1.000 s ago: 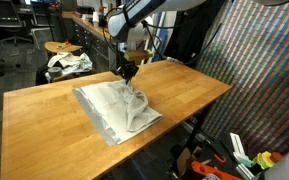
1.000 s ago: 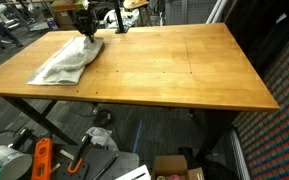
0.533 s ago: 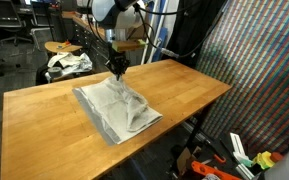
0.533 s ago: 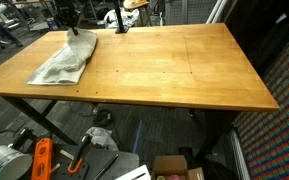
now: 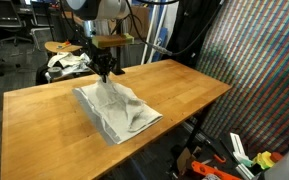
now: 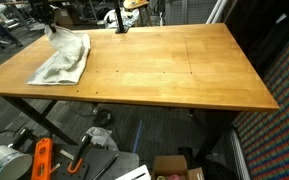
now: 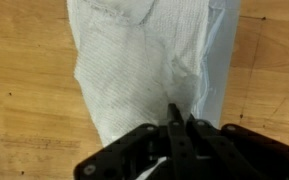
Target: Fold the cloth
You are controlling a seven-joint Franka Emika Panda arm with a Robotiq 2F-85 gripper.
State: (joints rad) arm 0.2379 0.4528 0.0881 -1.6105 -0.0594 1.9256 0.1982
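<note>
Cloth (image 7: 144, 70) edge pinched, lifted, hand (image 7: 181, 126) closed

Wooden table (image 5: 44, 125) fills both ext. views, black legs (image 6: 32, 118) underneath. Fabric bundle (image 5: 69, 63), white & dark, sits just beyond its far edge. Multicolour panel (image 5: 259, 70) alongside. Near the table: orange tool. On the floor: cardboard box (image 6: 174, 168).

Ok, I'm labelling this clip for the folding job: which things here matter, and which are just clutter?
Part of the job:
- the cloth
- the gripper, shut on the cloth
- the table it lies on

Just lying about:
- fabric bundle behind the table
- orange tool near the table
- cardboard box on the floor
</note>
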